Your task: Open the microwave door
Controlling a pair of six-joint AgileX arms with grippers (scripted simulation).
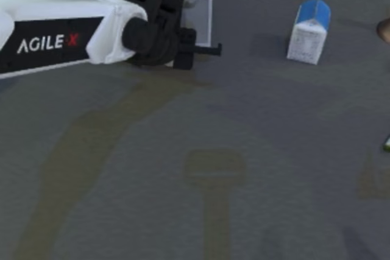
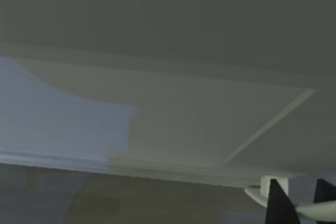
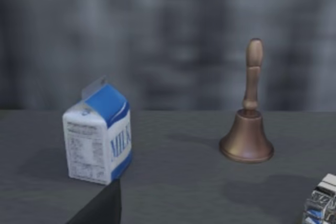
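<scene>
The light grey microwave [image 1: 203,4] stands at the table's far edge, left of centre, mostly covered by my left arm. My left gripper [image 1: 196,53] is at its front. In the left wrist view the microwave door [image 2: 199,124] fills the picture, a flat pale panel with a framed window. Its slim white handle [image 2: 320,209] runs between the two dark fingertips [image 2: 278,208], and my left gripper [image 2: 300,203] is shut on it. My right arm is parked outside the top view. In the right wrist view only one dark fingertip [image 3: 105,208] of it shows, with nothing held.
A blue-and-white milk carton [image 1: 309,31] [image 3: 98,140] stands at the back right of the table. A bronze bell [image 3: 248,135] with a wooden handle is farther right, cut by the top view's edge [image 1: 384,28]. A small shiny pack [image 3: 321,203] lies near the right edge.
</scene>
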